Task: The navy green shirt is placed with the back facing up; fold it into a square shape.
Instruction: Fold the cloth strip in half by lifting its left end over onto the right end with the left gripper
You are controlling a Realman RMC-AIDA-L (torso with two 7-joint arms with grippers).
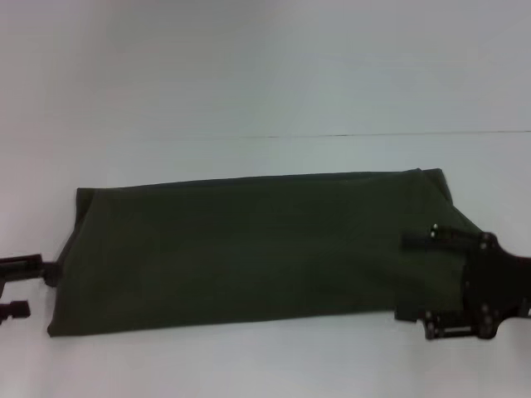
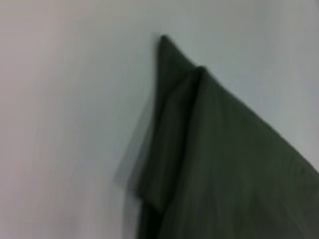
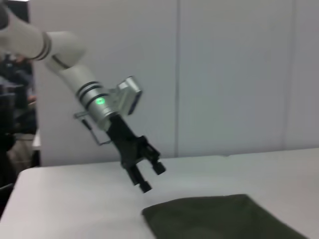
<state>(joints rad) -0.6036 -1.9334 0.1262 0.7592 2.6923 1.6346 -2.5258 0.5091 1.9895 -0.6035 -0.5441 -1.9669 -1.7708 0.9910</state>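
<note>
The navy green shirt (image 1: 241, 249) lies flat on the white table (image 1: 249, 365), folded into a long strip running left to right, plain side up. My left gripper (image 1: 29, 288) is open and empty, just off the strip's left end. The right wrist view shows it (image 3: 152, 177) hovering a little above the table beside that end of the shirt (image 3: 224, 219). My right gripper (image 1: 417, 280) is open over the strip's right end, one finger (image 1: 419, 240) on the cloth and the other (image 1: 440, 323) at its near edge. The left wrist view shows a layered corner of the shirt (image 2: 224, 164).
A thin seam in the table runs across behind the shirt, with more white table (image 3: 239, 74) beyond. Bare white table surface lies in front of and behind the strip. People and equipment show dimly beyond the table's left side (image 3: 12, 114).
</note>
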